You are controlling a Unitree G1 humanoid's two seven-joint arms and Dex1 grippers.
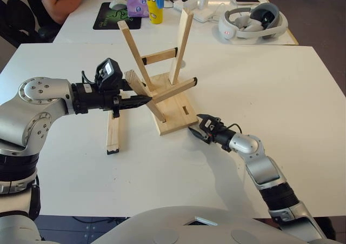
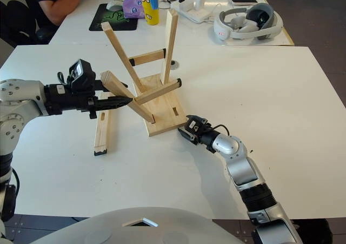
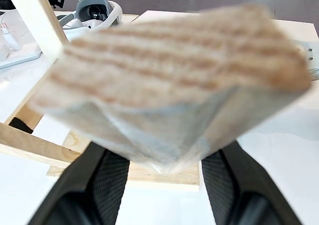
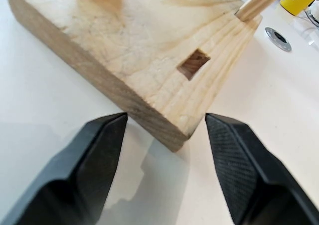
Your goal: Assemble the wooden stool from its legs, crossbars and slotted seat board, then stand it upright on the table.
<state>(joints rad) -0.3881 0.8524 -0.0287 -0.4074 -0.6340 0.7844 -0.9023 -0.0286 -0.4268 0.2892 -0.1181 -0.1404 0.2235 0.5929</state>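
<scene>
Behind the half-built stool (image 1: 174,117) stand a yellow bottle (image 1: 155,6) and headset (image 1: 251,21).

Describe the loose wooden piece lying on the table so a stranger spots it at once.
On the white table, look to the robot's left of the seat board, beneath the left gripper, which holds a slanted leg. The loose wooden piece lies flat there, the only part joined to nothing.

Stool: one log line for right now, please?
left end effector: shut on leg | right end effector: open at seat board corner | loose piece: on table
</scene>
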